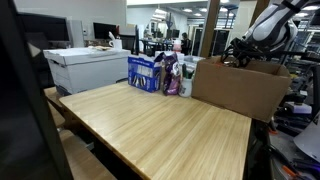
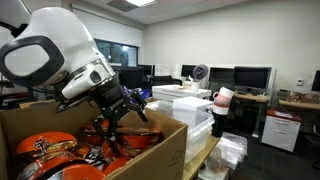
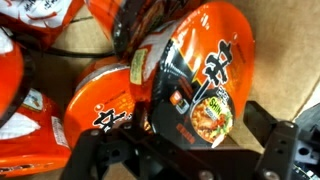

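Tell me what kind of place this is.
Most likely an office or lab workroom. Desks carry rows of computer monitors, a white storage box stands behind a wooden table, and a robot arm reaches into a cardboard box of orange noodle bowls.

A wooden table [image 1: 160,125] spread out below and to one side of the gripper [image 2: 122,108]. A blue package [image 1: 145,73] stood on it, away from the gripper. Well apart from the gripper, across the room, stood a desk fan [image 2: 199,72] and dark monitors [image 2: 250,78].
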You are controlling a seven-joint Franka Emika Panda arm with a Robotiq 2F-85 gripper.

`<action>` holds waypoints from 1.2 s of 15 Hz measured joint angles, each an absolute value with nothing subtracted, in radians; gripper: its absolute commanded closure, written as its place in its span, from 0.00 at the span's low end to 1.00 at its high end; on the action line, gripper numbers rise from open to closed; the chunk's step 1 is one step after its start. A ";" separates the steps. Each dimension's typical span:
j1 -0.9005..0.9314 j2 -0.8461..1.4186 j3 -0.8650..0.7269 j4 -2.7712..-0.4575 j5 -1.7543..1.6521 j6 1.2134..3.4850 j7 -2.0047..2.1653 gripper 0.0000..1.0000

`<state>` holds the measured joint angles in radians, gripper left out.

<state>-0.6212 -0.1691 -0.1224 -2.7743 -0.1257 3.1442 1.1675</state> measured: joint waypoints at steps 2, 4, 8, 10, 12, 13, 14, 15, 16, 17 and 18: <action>-0.621 -0.164 -0.121 -2.774 -0.126 3.144 1.167 0.00; -0.622 -0.159 -0.120 -2.774 -0.126 3.144 1.167 0.15; -0.624 -0.149 -0.117 -2.775 -0.126 3.143 1.167 0.36; -0.627 -0.146 -0.117 -2.777 -0.126 3.142 1.167 0.49; -0.630 -0.145 -0.117 -2.779 -0.126 3.142 1.167 0.60; -0.631 -0.145 -0.116 -2.779 -0.126 3.142 1.167 0.65; -0.632 -0.147 -0.116 -2.779 -0.126 3.143 1.167 0.70; -0.633 -0.149 -0.115 -2.779 -0.126 3.143 1.167 0.71; -0.634 -0.151 -0.115 -2.779 -0.126 3.143 1.167 0.74; -0.635 -0.152 -0.114 -2.779 -0.126 3.143 1.167 0.77; -0.636 -0.154 -0.112 -2.778 -0.126 3.143 1.167 0.83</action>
